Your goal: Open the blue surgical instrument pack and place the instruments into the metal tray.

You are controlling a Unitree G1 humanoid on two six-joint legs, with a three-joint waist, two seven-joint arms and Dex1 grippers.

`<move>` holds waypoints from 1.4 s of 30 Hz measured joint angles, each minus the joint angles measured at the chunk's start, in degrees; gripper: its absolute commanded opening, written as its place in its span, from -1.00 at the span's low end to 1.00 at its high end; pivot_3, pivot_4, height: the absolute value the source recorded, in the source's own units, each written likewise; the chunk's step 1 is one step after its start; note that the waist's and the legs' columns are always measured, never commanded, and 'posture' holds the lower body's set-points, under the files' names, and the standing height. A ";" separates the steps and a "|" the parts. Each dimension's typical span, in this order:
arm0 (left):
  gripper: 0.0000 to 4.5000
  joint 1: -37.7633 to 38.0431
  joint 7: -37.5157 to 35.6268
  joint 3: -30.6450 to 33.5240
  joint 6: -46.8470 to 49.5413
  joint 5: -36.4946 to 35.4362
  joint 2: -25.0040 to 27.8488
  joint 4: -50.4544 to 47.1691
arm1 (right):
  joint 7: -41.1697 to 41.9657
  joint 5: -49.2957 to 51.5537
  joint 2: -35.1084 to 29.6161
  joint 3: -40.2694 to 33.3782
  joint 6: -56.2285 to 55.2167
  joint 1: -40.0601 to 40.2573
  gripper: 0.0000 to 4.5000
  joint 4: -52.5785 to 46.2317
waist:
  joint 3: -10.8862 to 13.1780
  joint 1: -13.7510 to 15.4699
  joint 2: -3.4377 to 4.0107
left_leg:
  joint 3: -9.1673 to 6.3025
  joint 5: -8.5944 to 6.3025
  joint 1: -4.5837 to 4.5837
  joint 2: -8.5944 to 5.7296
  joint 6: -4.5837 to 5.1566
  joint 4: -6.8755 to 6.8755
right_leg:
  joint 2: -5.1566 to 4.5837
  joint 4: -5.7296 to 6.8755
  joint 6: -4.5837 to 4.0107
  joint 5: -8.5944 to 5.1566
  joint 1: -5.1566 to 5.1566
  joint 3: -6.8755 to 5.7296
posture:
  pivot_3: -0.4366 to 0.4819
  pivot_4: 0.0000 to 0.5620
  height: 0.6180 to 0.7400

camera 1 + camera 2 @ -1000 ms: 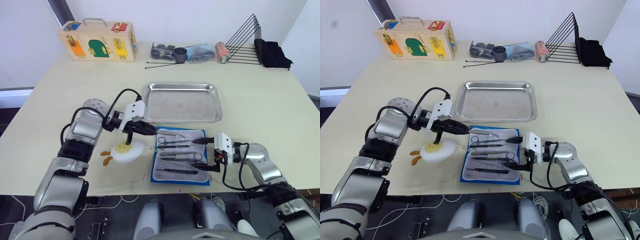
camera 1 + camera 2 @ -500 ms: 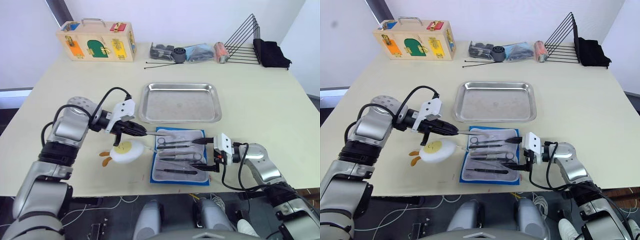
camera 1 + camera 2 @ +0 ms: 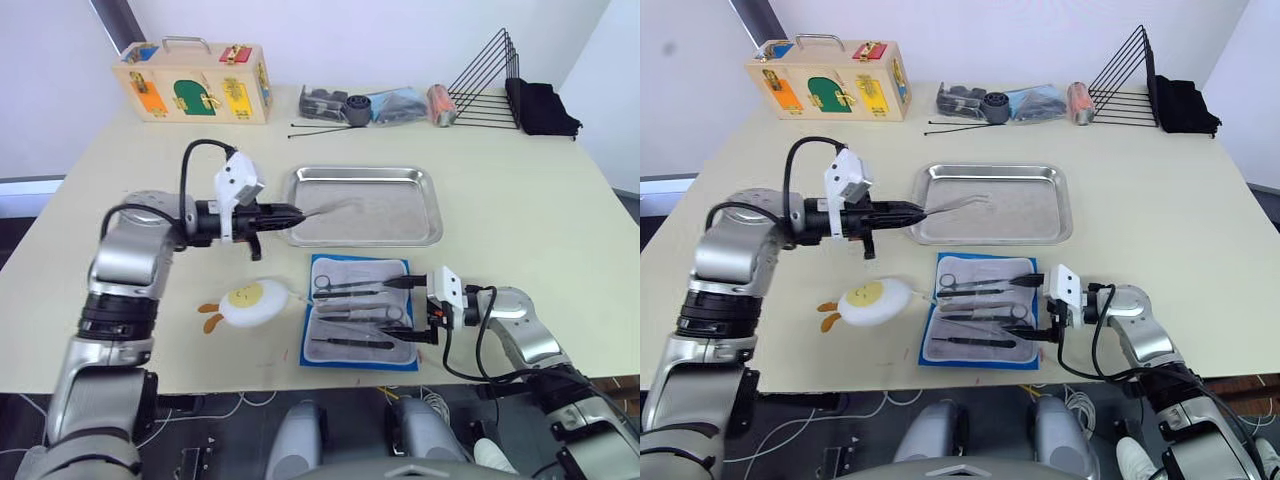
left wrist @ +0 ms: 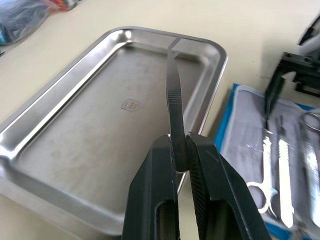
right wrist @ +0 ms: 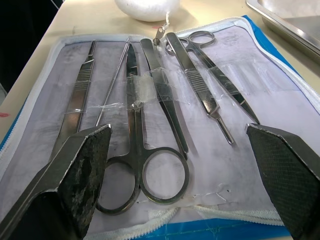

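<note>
The blue surgical instrument pack (image 3: pixel 385 268) lies open on the table in front of the metal tray (image 3: pixel 430 205), its grey-white lining up. Several instruments (image 5: pixel 140 150) rest side by side in its clear pockets, two of them scissor-like with ring handles. My left gripper (image 3: pixel 292 213) is shut on a thin bent silvery instrument (image 4: pixel 175 90), held level above the left part of the tray (image 4: pixel 100 115). My right gripper (image 3: pixel 410 310) stands wide open at the pack's right edge, one finger at each side, with nothing between them.
A white egg-shaped toy (image 3: pixel 250 300) lies just left of the pack. Along the far edge are a wooden latch box (image 3: pixel 195 82), long black sticks (image 3: pixel 320 128), bagged items (image 3: pixel 375 105), a black wire rack (image 3: pixel 485 85) and black cloth (image 3: pixel 545 108).
My left gripper has drawn the thin instrument off the pack's far left corner and carried it up and away, over the tray. The right arm has stayed put.
</note>
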 measured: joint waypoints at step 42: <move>-0.80 3.18 68.83 5.13 16.40 11.34 -38.55 -2.60 | 0.22 0.02 -0.05 -0.10 -0.30 0.02 1.00 0.50 | -0.18 0.15 -0.16 | -0.14 -0.01 0.08 -0.10 -0.03 -0.08 | -0.10 -0.05 0.00 0.02 0.09 0.01 | -0.05 -0.47 1.00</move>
